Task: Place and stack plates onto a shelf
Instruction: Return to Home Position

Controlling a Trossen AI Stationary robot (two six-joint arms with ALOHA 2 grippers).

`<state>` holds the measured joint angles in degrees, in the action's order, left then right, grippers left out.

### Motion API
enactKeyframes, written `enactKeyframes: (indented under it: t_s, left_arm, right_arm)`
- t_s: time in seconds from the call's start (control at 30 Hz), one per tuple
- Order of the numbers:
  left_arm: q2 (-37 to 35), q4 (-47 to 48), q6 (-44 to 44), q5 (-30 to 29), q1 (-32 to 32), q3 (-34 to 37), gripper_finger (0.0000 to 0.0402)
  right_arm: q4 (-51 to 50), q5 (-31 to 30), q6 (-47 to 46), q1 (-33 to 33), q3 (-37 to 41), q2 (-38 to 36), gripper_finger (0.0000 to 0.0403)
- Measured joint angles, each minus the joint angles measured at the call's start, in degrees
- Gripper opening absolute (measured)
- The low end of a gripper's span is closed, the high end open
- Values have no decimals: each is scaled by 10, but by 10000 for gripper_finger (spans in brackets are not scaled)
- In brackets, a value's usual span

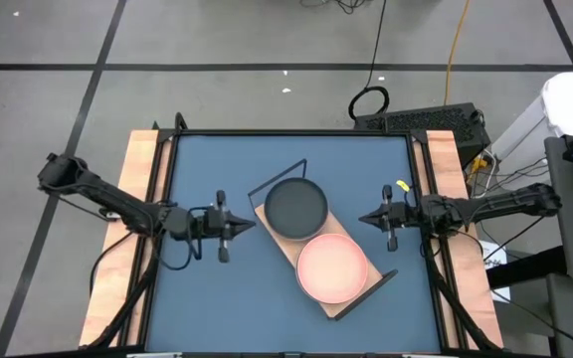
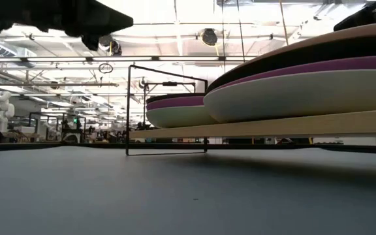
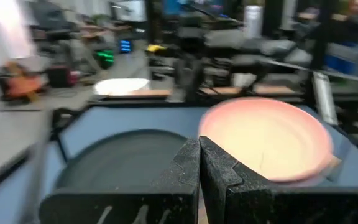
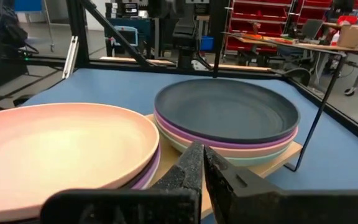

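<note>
Light wood of the shelf (image 1: pixel 279 242), slantwise on the blue bench (image 1: pixel 207 308), under two stacks. At its far end, black plate (image 1: pixel 295 206) over a purple plate (image 4: pixel 241 144) and perhaps a pale green one; at its near end, pink plate (image 1: pixel 331 268) uppermost. Left of the shelf, left hand (image 1: pixel 242 227), fingers pressed together, empty. Right of it, right hand (image 1: pixel 364 218), likewise closed on nothing.

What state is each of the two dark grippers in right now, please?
Left dark two-finger gripper: closed, holding nothing.
Right dark two-finger gripper: closed, holding nothing.
</note>
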<state>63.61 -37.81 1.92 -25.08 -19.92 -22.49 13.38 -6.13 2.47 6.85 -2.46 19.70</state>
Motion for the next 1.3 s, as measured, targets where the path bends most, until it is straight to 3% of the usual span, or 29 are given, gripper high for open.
enactKeyframes:
  t_s: [0.2, 0.3, 0.5, 0.83, 1.3]
  left_arm:
    - [0, -27, -1, 167, 75, 34, 3]
    - [-12, -30, 5, 207, 107, 55, 3]
    - [-65, -34, 20, 228, 143, 104, 3]
    - [-214, -31, 16, 236, 158, 199, 3]
    - [-343, 53, 40, 236, 158, 220, 3]
  right_arm:
    - [0, 0, 4, 0, 1, -1, 0]
    - [-1, 0, 4, 0, 1, -1, 0]
    - [-3, 0, 4, 0, 2, -1, 0]
    - [-4, -43, -1, 0, 2, -1, 0]
    - [-17, -43, -20, 0, 2, -2, 0]
